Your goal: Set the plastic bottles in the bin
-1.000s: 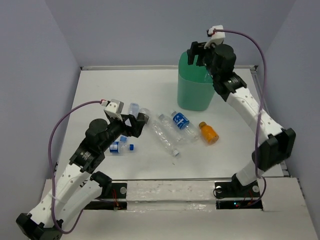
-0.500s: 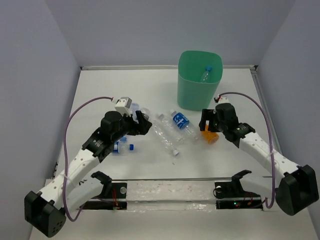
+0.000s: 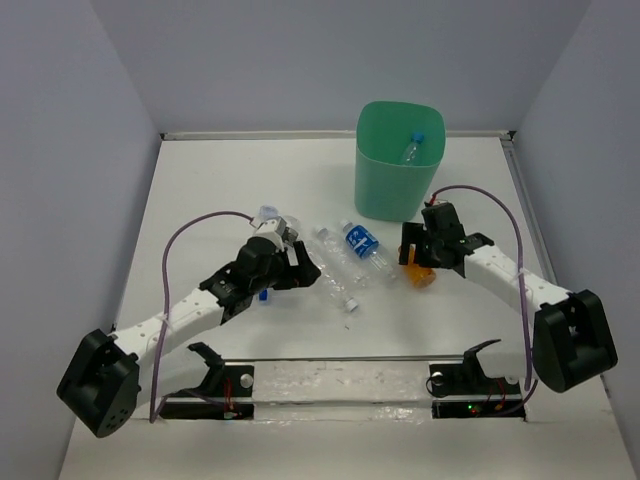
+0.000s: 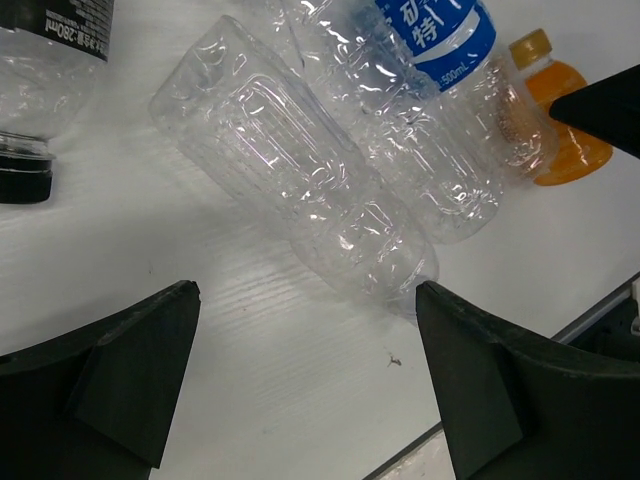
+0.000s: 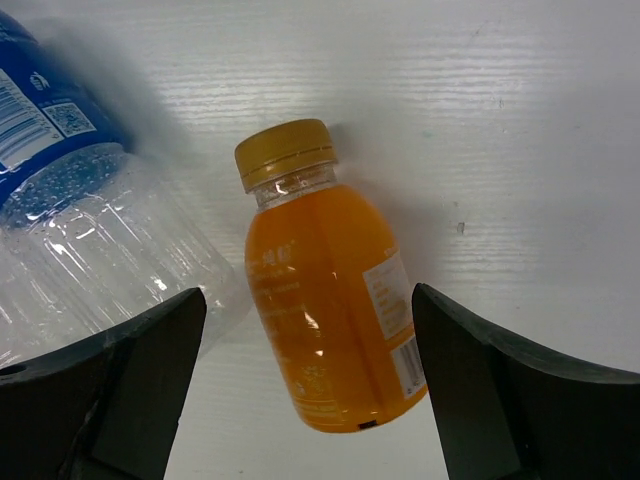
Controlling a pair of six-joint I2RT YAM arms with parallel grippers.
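The mint-green bin stands at the back with one clear bottle inside. An orange bottle lies on the table below my open right gripper, between its fingers. A blue-labelled clear bottle and a long clear bottle lie mid-table. My open left gripper hovers empty just short of the long clear bottle. Small bottles near the left arm are mostly hidden by it.
A black-capped bottle with a dark label lies at the left wrist view's top left. A clear bottle lies behind the left gripper. The table's front rail runs along the near edge. Grey walls enclose the table.
My right arm swung from above the bin down to the orange bottle, leaving a bottle in the bin. My left arm reached right and lower toward the long clear bottle.
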